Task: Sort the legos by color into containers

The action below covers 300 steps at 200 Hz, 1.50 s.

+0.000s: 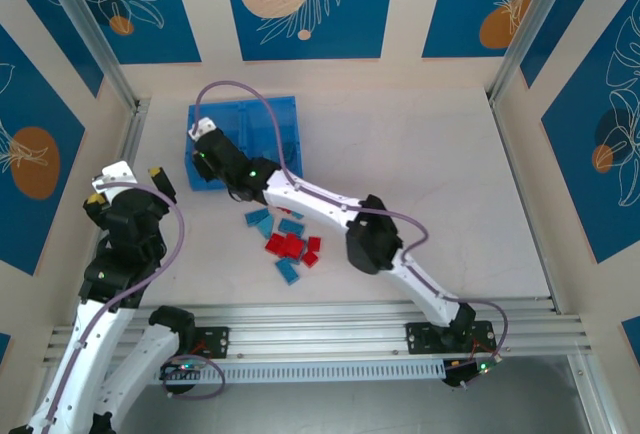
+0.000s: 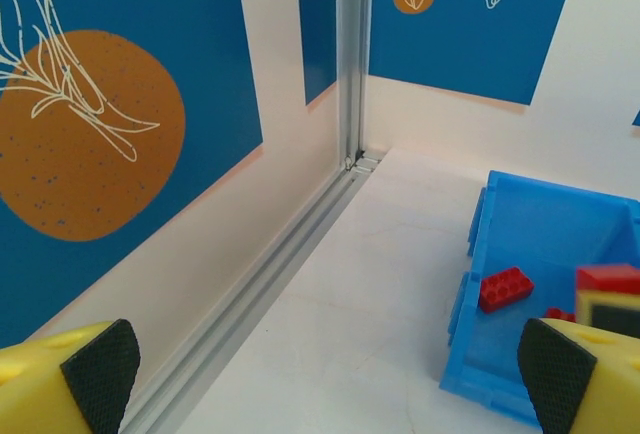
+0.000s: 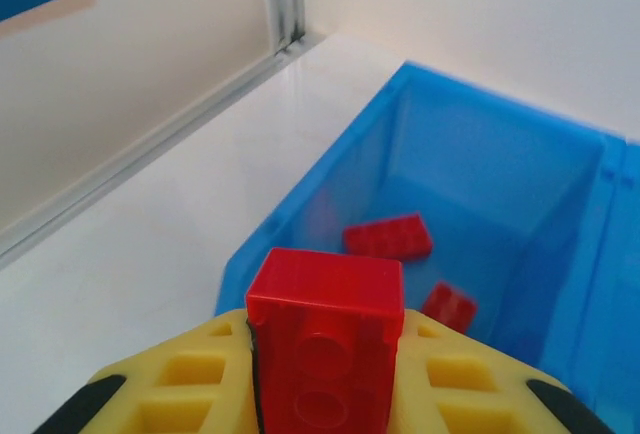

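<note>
Though blocky, glossy red plastic brick (image 3: 325, 339)

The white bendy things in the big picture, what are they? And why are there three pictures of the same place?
Those are two robot arms, the left arm and the right arm, bolted to the edge of a table. The big picture comes from a camera above them. The other two come from little cameras on each wrist, so you see the yellow claws up close. On the table lies a pile of red and light blue legos, and a blue tray with two boxes side by side. The right claw is pinching a red lego right by the tray's left box, where two red legos already lie. The left claw is open and holds nothing.
</note>
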Available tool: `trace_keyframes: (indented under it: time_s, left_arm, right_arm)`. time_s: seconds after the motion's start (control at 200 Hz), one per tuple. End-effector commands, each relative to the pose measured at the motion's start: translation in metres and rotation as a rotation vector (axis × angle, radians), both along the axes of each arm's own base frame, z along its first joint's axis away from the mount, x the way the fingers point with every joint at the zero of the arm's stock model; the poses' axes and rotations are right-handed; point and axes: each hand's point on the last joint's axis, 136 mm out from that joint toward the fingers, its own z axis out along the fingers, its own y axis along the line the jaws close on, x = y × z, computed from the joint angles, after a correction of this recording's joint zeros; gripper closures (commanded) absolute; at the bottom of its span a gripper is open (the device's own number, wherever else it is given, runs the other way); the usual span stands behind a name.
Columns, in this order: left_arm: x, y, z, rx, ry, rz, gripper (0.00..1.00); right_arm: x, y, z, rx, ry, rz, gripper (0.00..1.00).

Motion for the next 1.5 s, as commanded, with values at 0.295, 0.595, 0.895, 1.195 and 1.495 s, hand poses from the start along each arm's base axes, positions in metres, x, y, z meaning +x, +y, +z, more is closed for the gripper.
trace_keyframes:
  time_s: [0.295,0.595,0.895,1.195,1.495]
  left_arm:
    - [0.004,-0.001,-0.001,-0.035,-0.021,-0.015,0.00]
    - [0.011,-0.008,-0.007,-0.020,0.008,-0.063,0.00]
    - [0.032,-0.065,-0.024,0.022,0.110,-0.419,0.00]
    - [0.045,-0.124,-0.055,-0.066,0.299,-0.732,0.00]
    - [0.039,-0.174,-0.155,-0.703,0.696,-0.565,0.04]
  right_arm:
    - [0.031,0.029,-0.018,0.017,-0.136,0.130,0.60]
    - [0.014,0.021,0.036,0.064,-0.116,0.154,0.31]
    - [-0.057,-0.059,0.115,0.058,0.111,0.180,0.30]
    - [-0.161,-0.182,0.104,0.085,0.294,0.243,0.24]
    - [-0.216,-0.284,0.043,0.220,0.579,0.071,0.03]
